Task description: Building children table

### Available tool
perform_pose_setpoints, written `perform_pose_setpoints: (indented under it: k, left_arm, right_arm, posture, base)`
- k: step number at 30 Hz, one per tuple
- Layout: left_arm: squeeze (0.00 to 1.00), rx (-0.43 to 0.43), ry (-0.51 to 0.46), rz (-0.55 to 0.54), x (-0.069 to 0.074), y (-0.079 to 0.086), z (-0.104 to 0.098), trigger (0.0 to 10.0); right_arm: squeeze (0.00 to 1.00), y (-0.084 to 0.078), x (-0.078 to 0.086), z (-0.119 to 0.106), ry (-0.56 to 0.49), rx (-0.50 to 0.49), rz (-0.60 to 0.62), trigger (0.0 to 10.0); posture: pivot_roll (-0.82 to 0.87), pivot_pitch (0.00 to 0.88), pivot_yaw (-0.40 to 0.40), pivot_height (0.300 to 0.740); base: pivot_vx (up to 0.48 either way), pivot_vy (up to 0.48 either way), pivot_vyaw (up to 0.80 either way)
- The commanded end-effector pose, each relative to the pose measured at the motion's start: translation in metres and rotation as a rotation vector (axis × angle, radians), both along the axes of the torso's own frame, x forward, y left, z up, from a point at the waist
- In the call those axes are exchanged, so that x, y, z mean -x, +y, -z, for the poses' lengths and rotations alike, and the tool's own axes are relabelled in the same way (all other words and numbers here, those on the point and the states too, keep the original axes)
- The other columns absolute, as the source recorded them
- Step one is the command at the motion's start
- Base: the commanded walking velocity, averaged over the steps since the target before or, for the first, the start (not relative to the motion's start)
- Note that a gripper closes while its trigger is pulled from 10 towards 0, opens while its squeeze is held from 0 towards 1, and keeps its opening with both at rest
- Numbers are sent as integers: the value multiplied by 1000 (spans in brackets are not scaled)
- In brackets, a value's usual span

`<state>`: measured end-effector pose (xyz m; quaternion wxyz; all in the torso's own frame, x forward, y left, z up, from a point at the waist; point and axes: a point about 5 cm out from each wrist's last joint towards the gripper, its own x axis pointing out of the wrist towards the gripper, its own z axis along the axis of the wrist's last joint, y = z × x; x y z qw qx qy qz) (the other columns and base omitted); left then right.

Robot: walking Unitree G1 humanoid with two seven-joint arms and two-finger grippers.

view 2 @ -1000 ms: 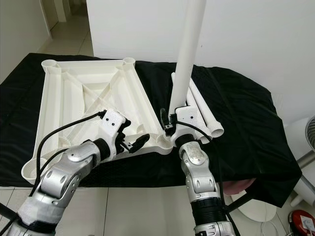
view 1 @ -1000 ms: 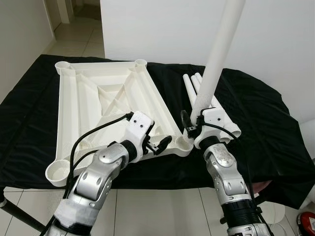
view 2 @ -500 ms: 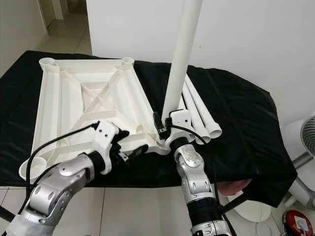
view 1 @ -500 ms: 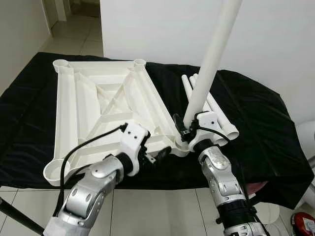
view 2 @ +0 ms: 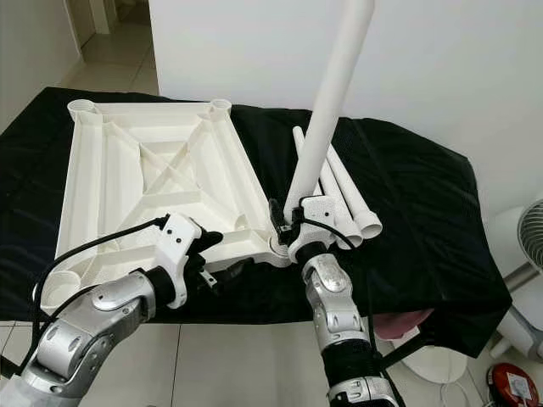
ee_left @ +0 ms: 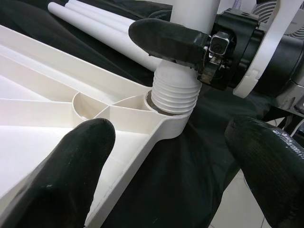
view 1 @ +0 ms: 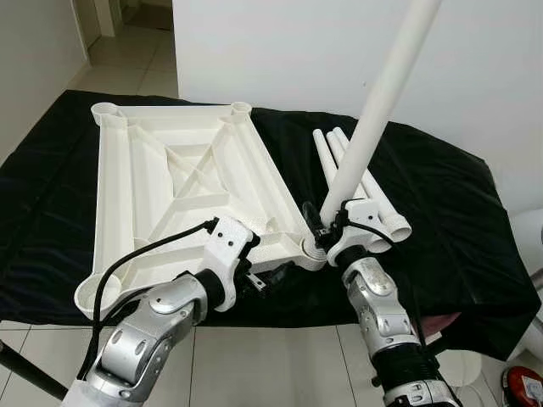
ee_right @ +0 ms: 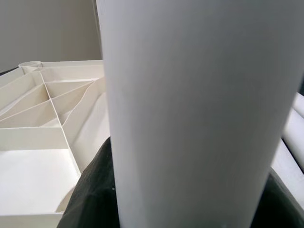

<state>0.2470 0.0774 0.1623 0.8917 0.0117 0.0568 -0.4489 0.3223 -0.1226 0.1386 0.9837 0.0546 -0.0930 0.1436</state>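
Table top (view 1: 170,186) lies upside down; right gripper (ee_left: 190,42) pinches a leg (view 1: 373,119), threaded end in the corner socket (ee_left: 164,121) but tilted. Could cross-thread or jam. Left gripper (ee_left: 175,156) spread wide beside the corner, so the top may slide.

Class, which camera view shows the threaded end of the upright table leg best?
The left wrist view: the threaded end sits in the tabletop's corner socket, ridges plainly visible. In the eye views the right claw mostly covers it. The right wrist view shows the leg's smooth shaft.
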Motion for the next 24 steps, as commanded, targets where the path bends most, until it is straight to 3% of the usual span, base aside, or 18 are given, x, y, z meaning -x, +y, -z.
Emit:
perform_pose_setpoints:
  k: [1,7,15,24]
  left_arm:
    - [0,14,12,171,10,-7,-1,10000]
    - [0,16,16,179,11,-10,-2,10000]
    - [0,15,26,208,15,-12,-2,10000]
    - [0,15,33,205,17,-11,-2,10000]
  right_arm:
    - [0,-4,-1,-2,-12,-11,13,10000]
    - [0,-2,0,14,19,-12,-2,10000]
    - [0,3,-2,18,13,0,-33,10000]
    - [0,6,9,41,22,100,-106,10000]
  posture:
    - [33,0,-132,740]
    - [28,0,-126,740]
    - [28,0,-126,740]
    - [40,0,-124,740]
  base:
    - [0,0,0]
    - [0,0,0]
    - [0,0,0]
    - [0,0,0]
